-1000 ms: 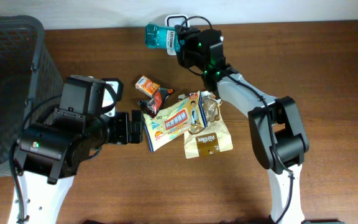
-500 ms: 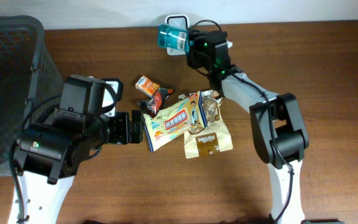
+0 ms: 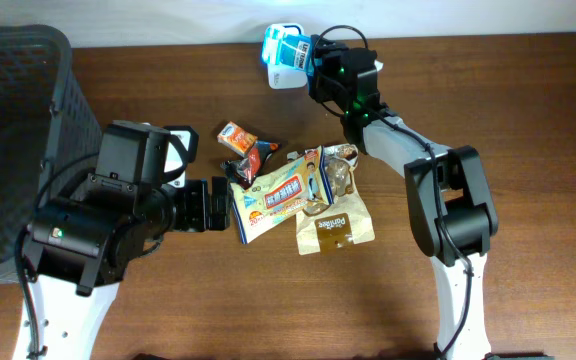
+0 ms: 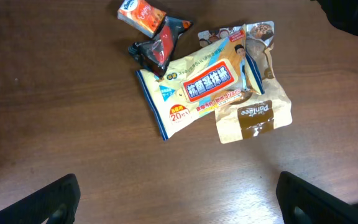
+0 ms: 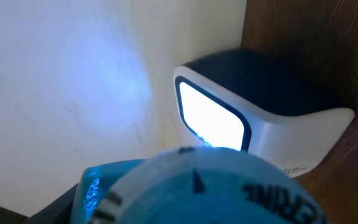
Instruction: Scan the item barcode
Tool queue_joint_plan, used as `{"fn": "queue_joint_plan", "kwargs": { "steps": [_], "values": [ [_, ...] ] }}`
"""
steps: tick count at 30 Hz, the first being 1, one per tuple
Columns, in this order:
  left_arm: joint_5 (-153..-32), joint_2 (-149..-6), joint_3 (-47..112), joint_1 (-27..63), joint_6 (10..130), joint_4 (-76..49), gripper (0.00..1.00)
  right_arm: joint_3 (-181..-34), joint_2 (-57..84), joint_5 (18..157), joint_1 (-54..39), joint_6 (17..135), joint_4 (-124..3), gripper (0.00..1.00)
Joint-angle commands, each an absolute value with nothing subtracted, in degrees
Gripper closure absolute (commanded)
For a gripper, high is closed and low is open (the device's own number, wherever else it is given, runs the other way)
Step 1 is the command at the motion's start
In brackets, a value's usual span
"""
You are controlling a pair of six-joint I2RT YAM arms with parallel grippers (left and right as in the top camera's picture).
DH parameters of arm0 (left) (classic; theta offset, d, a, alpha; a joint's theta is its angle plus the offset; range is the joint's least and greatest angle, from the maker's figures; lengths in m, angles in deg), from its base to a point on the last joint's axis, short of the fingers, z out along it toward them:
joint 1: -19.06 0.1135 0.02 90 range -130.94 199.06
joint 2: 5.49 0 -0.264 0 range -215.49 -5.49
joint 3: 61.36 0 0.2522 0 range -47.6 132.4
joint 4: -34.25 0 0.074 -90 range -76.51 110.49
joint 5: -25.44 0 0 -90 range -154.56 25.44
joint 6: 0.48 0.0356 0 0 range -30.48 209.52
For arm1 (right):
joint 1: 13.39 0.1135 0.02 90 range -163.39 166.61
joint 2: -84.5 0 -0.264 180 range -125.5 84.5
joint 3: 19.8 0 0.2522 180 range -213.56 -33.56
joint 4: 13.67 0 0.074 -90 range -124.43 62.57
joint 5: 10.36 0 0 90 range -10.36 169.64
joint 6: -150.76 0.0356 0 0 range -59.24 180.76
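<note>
Bottle [image 3: 281,46] overlaps scanner [image 5: 272,118]; snack pouches [image 3: 298,195] lie heaped nearby.

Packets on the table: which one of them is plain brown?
The brown pouch with the white logo, at the pile's lower right in the left wrist view. The wipes pack is blue and white; the black packet and orange packet are small.

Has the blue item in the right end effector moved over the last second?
Yes. In the overhead view the blue item has shifted right and slightly up, from left of the white scanner to directly over it.
</note>
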State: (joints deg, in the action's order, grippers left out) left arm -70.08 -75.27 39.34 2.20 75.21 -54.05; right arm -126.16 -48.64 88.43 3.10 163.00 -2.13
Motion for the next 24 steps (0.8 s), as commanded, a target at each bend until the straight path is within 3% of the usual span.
{"fn": "queue_joint_plan", "kwargs": {
  "steps": [1,3,5,6,10,15,18,24],
  "values": [
    [-69.64,-75.18,39.69,2.33,75.91,-54.16,0.01,-128.93,-47.37,89.29,3.45,163.74,-0.99,0.46],
    [-69.64,-75.18,39.69,2.33,75.91,-54.16,0.01,-129.08,-47.37,89.29,3.34,163.5,-1.04,0.47],
    [-69.62,-75.18,39.69,2.33,75.94,-54.16,0.01,-129.11,-47.35,89.24,2.99,160.28,-0.95,0.58],
    [-69.64,-75.18,39.69,2.33,75.91,-54.18,0.01,-129.19,-47.33,89.05,2.81,158.23,-0.47,0.59],
    [-69.62,-75.18,39.69,2.33,75.91,-54.16,0.01,-129.48,-46.91,90.47,0.52,153.66,2.39,0.55],
    [-69.62,-75.18,39.69,2.33,75.91,-54.16,0.01,-129.48,-44.64,96.41,-5.32,148.31,1.5,0.59],
    [-69.64,-75.18,39.69,2.33,75.91,-54.16,0.01,-129.48,-42.91,99.65,-9.12,143.46,1.41,0.54],
    [-69.64,-75.18,39.69,2.33,75.91,-54.18,0.01,-129.48,-37.36,100.89,-16.84,129.44,-14.55,0.53]
  ]
}}
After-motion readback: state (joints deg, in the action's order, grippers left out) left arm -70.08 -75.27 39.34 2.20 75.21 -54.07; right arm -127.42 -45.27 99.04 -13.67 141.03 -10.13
